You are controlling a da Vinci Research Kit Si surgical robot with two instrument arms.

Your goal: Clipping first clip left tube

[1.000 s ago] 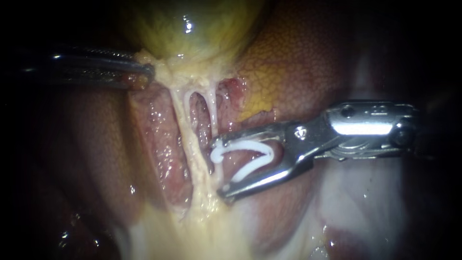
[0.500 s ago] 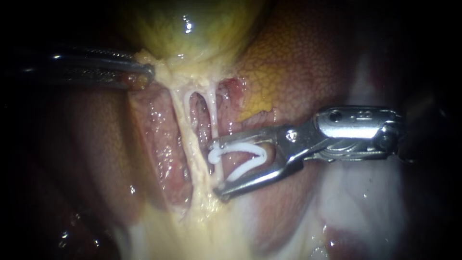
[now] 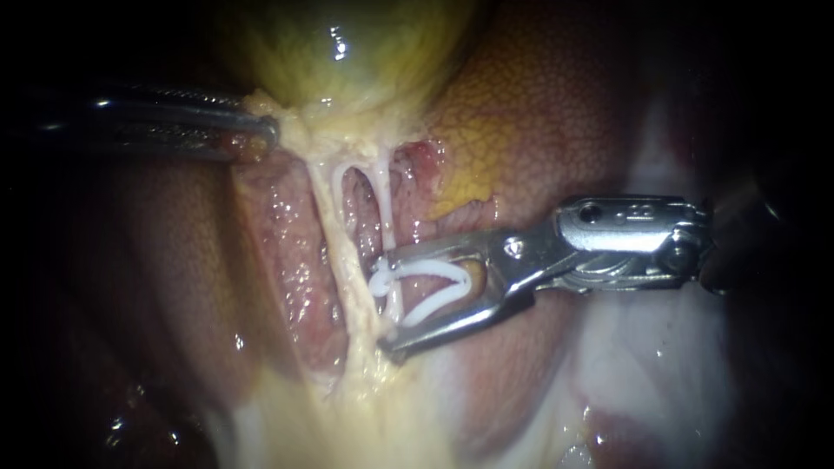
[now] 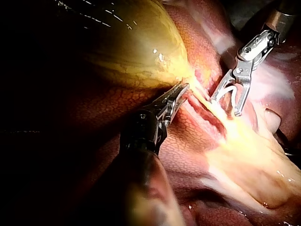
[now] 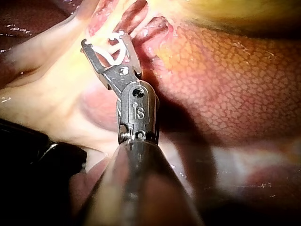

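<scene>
Endoscope: light centred, falling to black toward 9 and 3 o'clock. Specular spot on gallbladder [image 3: 347, 61] at 12 o'clock, wet glints on liver [image 3: 556, 113]. Hard glare off right instrument [image 3: 388, 302] housing; clip [image 3: 434, 269] reads bright white. Left instrument [image 3: 261, 135] half in shadow. Left wrist view: dark around own shaft. Right wrist view: evenly lit, shaft shadow on liver.

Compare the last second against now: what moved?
The right tool, holding the clip in its jaws, slid left, closer in on the tubes. Nothing was grabbed or released. The left tool stayed clamped at the gallbladder edge; the tissue looks unchanged.
</scene>
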